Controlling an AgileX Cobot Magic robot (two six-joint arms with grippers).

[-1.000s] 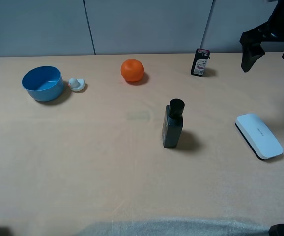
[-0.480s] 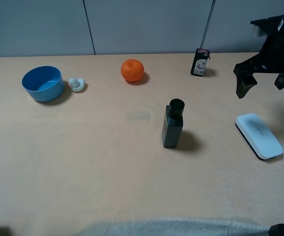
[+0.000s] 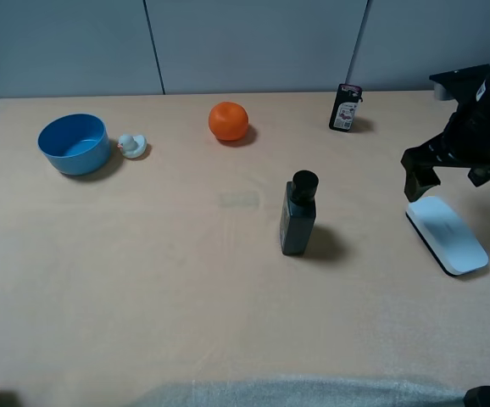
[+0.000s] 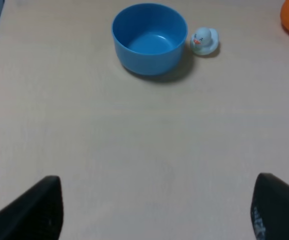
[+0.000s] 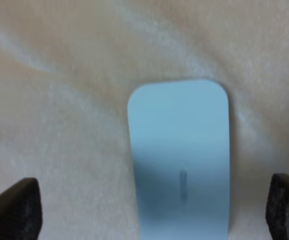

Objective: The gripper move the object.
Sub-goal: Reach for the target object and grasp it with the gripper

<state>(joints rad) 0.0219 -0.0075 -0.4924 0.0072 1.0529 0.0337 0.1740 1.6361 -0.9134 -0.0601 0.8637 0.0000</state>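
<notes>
The object, a flat white oblong block [image 3: 447, 234] with a dark underside, lies on the table at the right. My right gripper [image 3: 447, 180] hangs just above the block's far end, open, holding nothing. In the right wrist view the block [image 5: 179, 165] lies lengthwise between the spread fingertips [image 5: 14, 207] of the gripper [image 5: 149, 215]. My left gripper [image 4: 154, 215] is open and empty over bare table, near a blue bowl [image 4: 149, 37]; I do not see it in the exterior view.
A dark bottle [image 3: 298, 214] stands upright left of the block. An orange [image 3: 228, 120], a small black packet [image 3: 345, 107], a blue bowl [image 3: 74, 143] and a small duck [image 3: 131, 145] stand along the back. A wall runs behind the table.
My right gripper has come down from the upper right corner to just above the white block's far end. The block and the other objects have not moved.
</notes>
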